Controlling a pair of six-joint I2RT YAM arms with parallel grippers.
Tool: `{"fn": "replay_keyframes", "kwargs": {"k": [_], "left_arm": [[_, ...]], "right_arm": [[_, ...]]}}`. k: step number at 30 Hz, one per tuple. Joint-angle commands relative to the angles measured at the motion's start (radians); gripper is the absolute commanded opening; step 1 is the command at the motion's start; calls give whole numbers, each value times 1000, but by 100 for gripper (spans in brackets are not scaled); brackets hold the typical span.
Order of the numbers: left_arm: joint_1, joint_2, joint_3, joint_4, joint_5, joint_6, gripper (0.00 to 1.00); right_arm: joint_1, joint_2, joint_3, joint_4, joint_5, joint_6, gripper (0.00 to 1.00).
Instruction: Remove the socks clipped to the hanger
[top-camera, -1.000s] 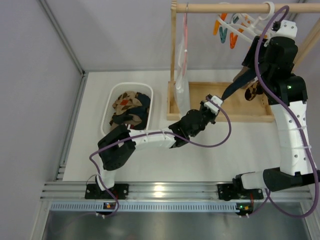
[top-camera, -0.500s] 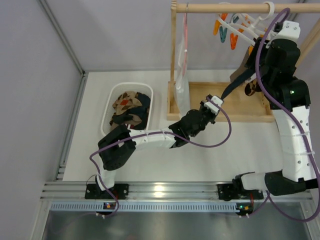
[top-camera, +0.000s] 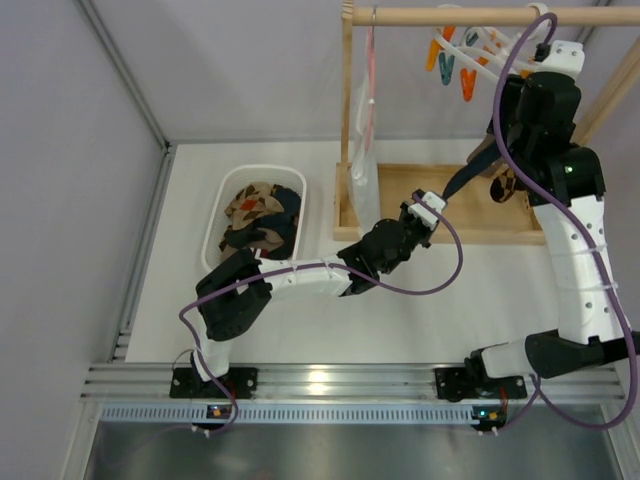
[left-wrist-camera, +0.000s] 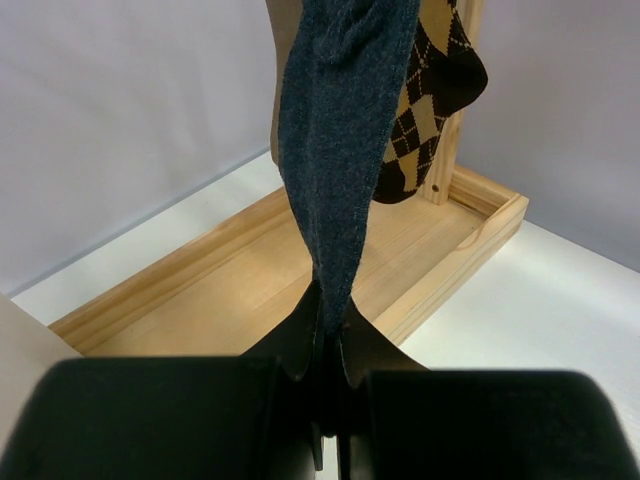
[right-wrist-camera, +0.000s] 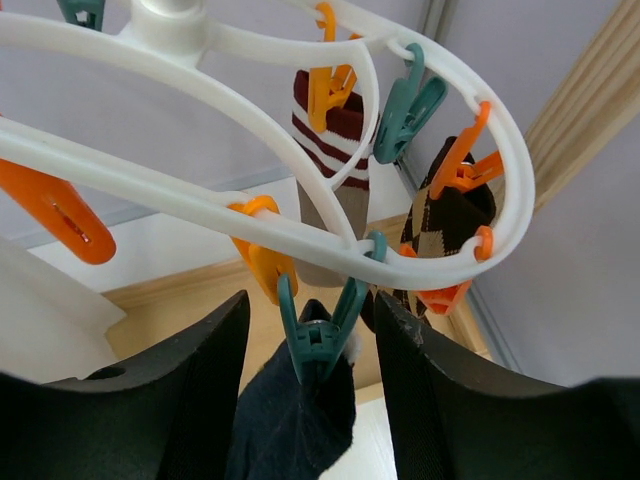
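While the left gripper (left-wrist-camera: 328, 345) is shut on the navy sock (left-wrist-camera: 340, 150), the right gripper (right-wrist-camera: 312, 330) stands half open. It straddles the teal clip (right-wrist-camera: 318, 338) at 6 o'clock on the hanger (right-wrist-camera: 300, 237), gripping nothing.

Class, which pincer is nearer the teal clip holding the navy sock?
Right. The right pincer straddles the teal clip; the left pincer is shut on the navy sock lower down.

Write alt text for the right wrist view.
The right gripper has its black fingers apart on either side of a teal clip that holds a navy sock on the white hanger. Farther along the ring, orange clips hold a striped-cuff sock and an argyle sock.
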Motion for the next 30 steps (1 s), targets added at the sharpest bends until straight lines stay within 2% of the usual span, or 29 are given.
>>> {"fn": "replay_keyframes", "kwargs": {"k": [1, 10, 19, 24, 27, 30], "left_arm": [[-6, -15, 16, 55, 3, -20, 0], [-6, -26, -6, 55, 4, -28, 0], [-6, -29, -13, 55, 6, -34, 0], [-6, -27, -13, 55, 3, -37, 0], [-6, -24, -13, 55, -4, -41, 0], [-6, -30, -22, 55, -7, -54, 0]], "right_arm": [[8, 18, 6, 40, 43, -21, 51], [-9, 59, 23, 74, 80, -47, 41], [-25, 42, -3, 108, 37, -55, 35], [-29, 15, -31, 125, 5, -46, 20], [-32, 4, -37, 129, -17, -41, 16], [-38, 1, -38, 129, -31, -35, 15]]}}
